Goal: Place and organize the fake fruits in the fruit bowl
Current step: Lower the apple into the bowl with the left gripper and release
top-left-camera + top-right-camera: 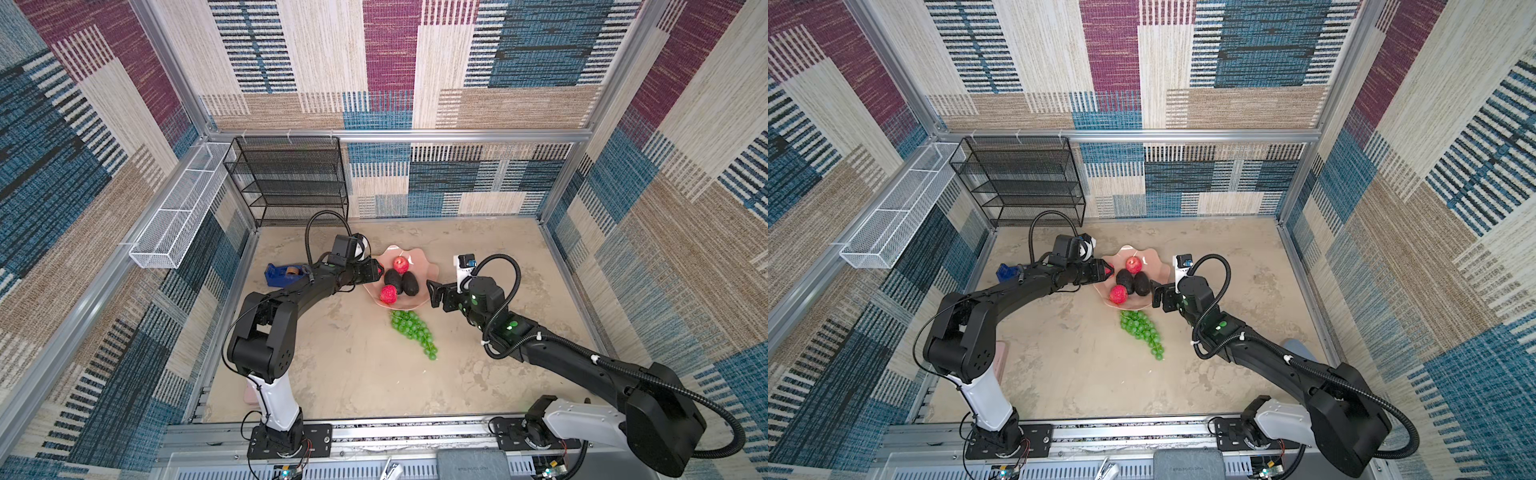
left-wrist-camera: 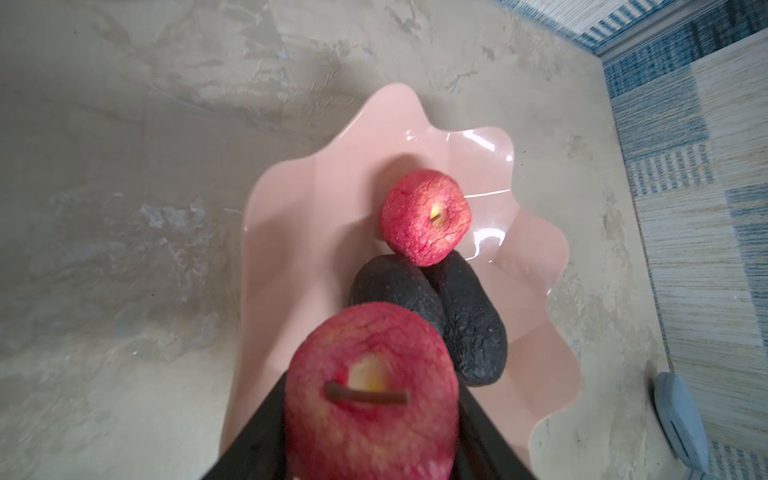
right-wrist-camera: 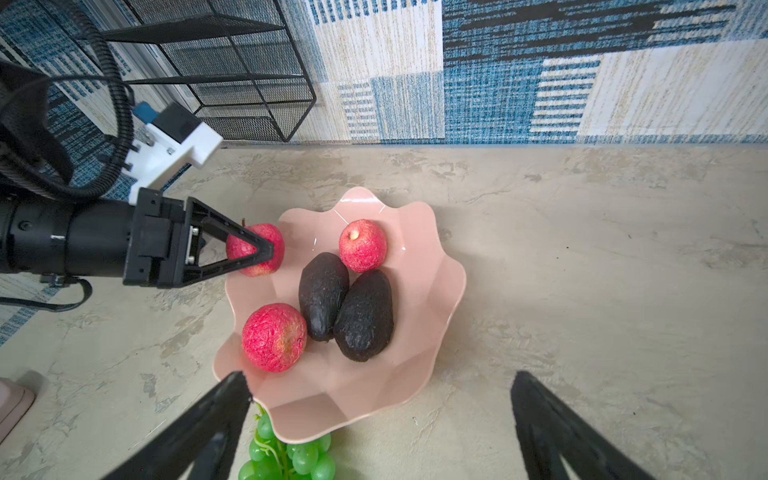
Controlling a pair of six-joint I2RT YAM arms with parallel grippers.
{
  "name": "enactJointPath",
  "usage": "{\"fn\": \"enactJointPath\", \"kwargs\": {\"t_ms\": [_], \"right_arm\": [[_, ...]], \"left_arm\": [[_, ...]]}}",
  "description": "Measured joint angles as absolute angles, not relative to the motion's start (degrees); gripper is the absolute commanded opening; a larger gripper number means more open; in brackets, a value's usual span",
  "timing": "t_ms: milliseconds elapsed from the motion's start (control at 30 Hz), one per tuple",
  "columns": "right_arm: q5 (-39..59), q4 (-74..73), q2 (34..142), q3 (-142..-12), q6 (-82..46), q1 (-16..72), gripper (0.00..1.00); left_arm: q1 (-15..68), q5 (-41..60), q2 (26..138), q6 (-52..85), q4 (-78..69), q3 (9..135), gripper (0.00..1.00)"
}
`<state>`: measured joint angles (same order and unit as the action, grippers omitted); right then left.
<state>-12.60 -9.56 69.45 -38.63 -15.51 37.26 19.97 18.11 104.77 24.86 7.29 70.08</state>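
Right wrist view: left hand (image 3: 266, 249) grips a small red apple (image 3: 277, 243), partly masking it; wide-spread right hand (image 3: 380, 380) and glossy green grape bunch (image 3: 291, 457) are cropped.

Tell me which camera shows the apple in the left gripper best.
The right wrist view: the held apple is seen nearly whole, pinched in the left gripper at the fruit bowl's edge. The left wrist view shows the apple blurred and cropped; both top views show only a red sliver.
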Motion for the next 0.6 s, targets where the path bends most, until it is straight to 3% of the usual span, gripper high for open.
{"fn": "enactJointPath", "kwargs": {"t_ms": [333, 600], "right_arm": [[-12.62, -9.15, 70.59, -39.42, -14.68, 37.19, 1.0], [-12.51, -9.04, 71.59, -39.46, -14.06, 37.17, 1.0]], "left_arm": [[21.52, 16.58, 108.99, 23.94, 11.94, 75.07, 0.68], [21.52, 15.16, 108.07, 23.86, 12.93, 75.22, 0.71]]}}
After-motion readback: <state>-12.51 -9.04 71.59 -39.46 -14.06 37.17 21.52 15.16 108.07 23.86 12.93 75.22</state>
